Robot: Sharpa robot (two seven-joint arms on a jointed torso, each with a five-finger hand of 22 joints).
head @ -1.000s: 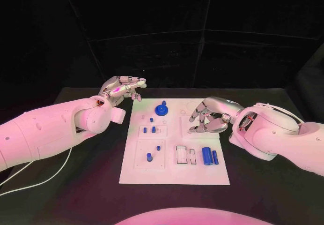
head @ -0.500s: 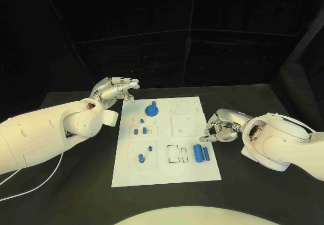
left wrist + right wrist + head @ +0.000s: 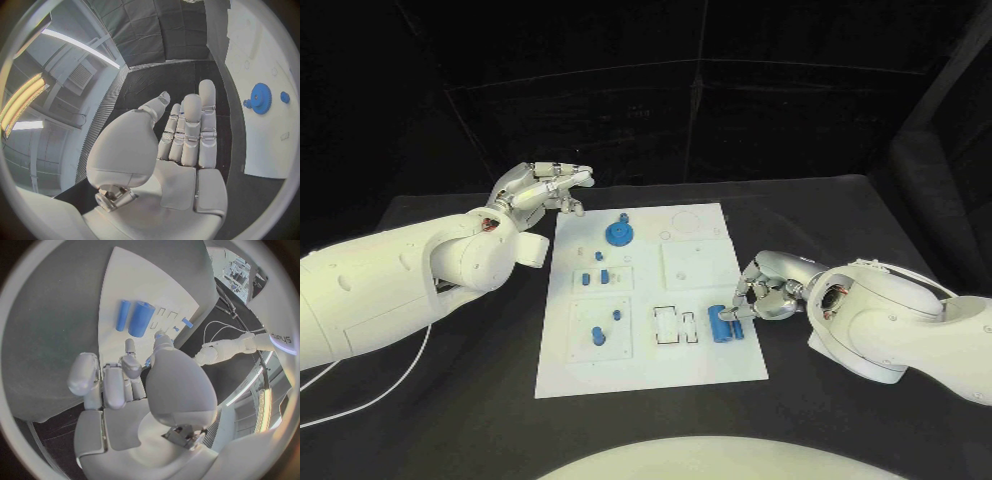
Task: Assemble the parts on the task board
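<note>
Head view puts the right hand (image 3: 764,296), fingers curled on nothing, beside the blue cylinders (image 3: 724,324), while left wrist view shows the left hand (image 3: 187,135) flat, released, near the blue gear (image 3: 259,95).

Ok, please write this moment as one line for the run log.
left hand: open, beside far corner of white task board | right hand: curled, at two blue cylinders | blue gear: on board

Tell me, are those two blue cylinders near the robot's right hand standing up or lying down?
Lying down. The two blue cylinders rest on their sides, side by side on the task board, beside the right hand.
</note>
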